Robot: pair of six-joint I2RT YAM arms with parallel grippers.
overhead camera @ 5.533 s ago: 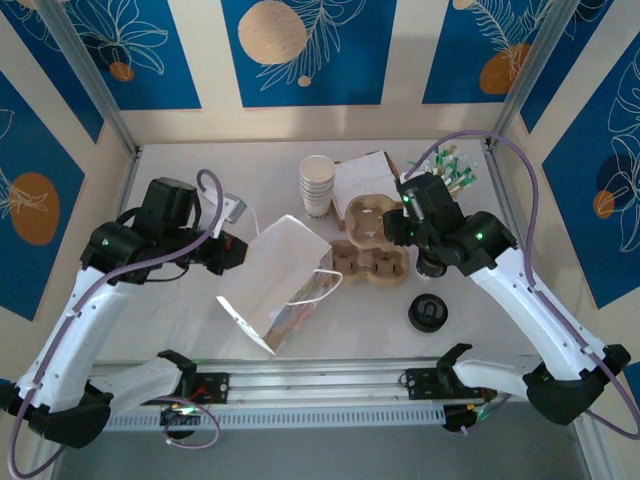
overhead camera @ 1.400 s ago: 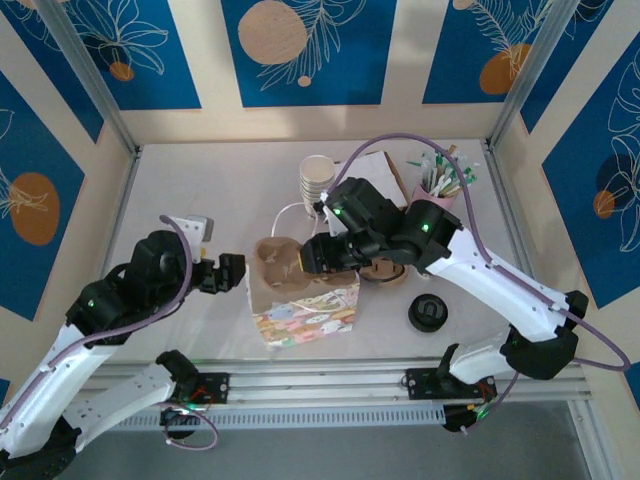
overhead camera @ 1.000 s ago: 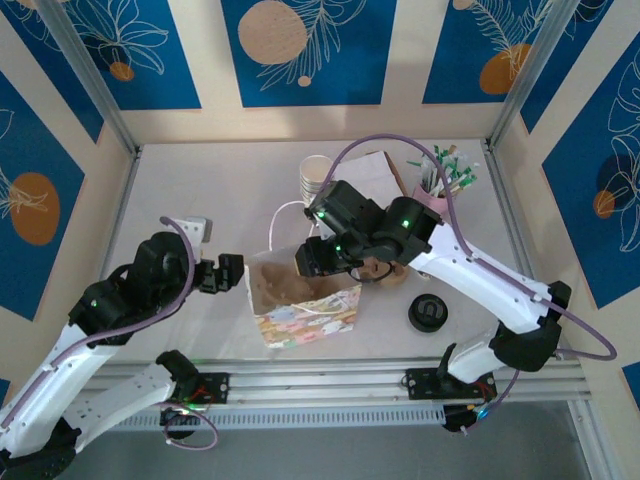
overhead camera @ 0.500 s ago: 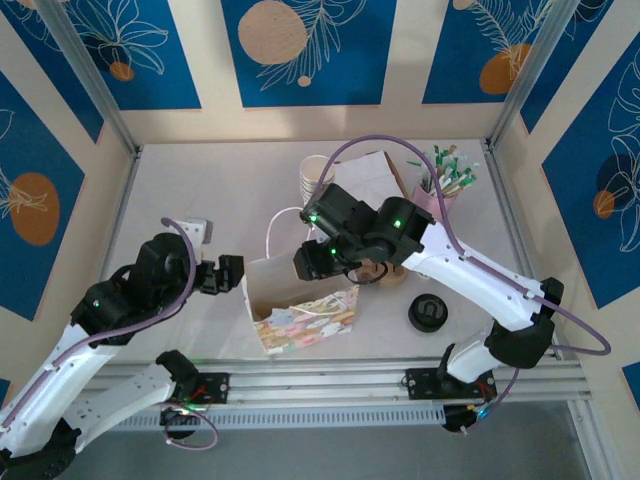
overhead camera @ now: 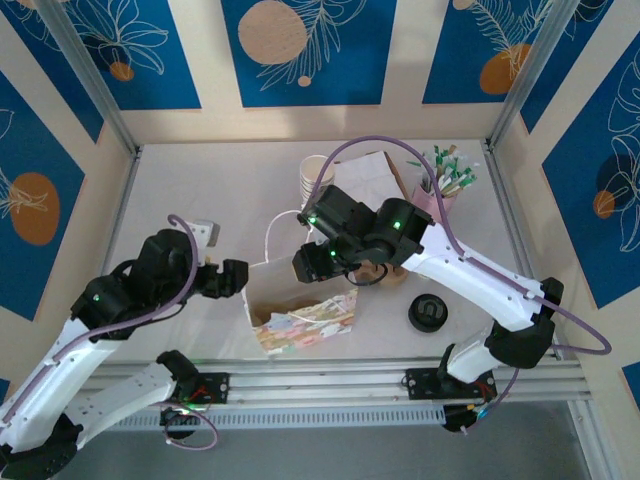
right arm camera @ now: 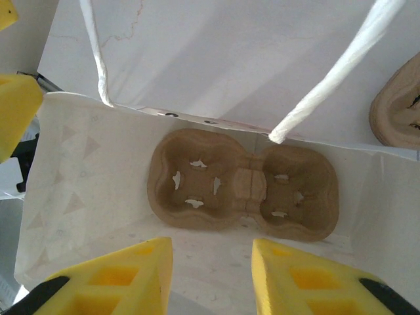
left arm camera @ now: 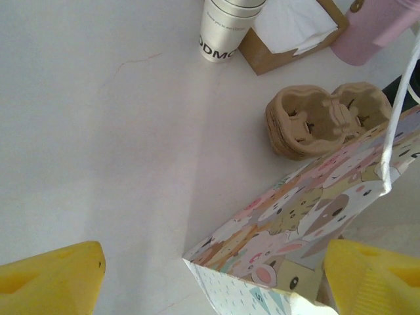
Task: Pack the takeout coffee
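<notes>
The paper bag [overhead camera: 312, 318], printed with cartoon animals, stands open-topped at the middle front of the table. In the right wrist view a brown two-cup carrier [right arm camera: 243, 187] lies flat on the bag's white floor. My right gripper [right arm camera: 210, 275] hangs above it in the bag's mouth [overhead camera: 312, 262], open, with nothing between its yellow fingers. One of the bag's white handles [right arm camera: 341, 65] stands up at the back; the other droops over the front. My left gripper [overhead camera: 232, 280] is wide open at the bag's left side. The bag's top corner [left arm camera: 216, 262] lies between its fingers, and the left finger [left arm camera: 52, 279] is well clear of it.
More brown carriers [overhead camera: 385, 270] are stacked just right of the bag. A stack of white paper cups [overhead camera: 318, 178], a napkin box [overhead camera: 375, 172] and a pink cup of stirrers [overhead camera: 440, 190] stand at the back. A black lid [overhead camera: 427, 313] lies front right.
My right gripper brought the carrier over the bag, lowered it inside and let go. The left gripper edged closer to the bag.
</notes>
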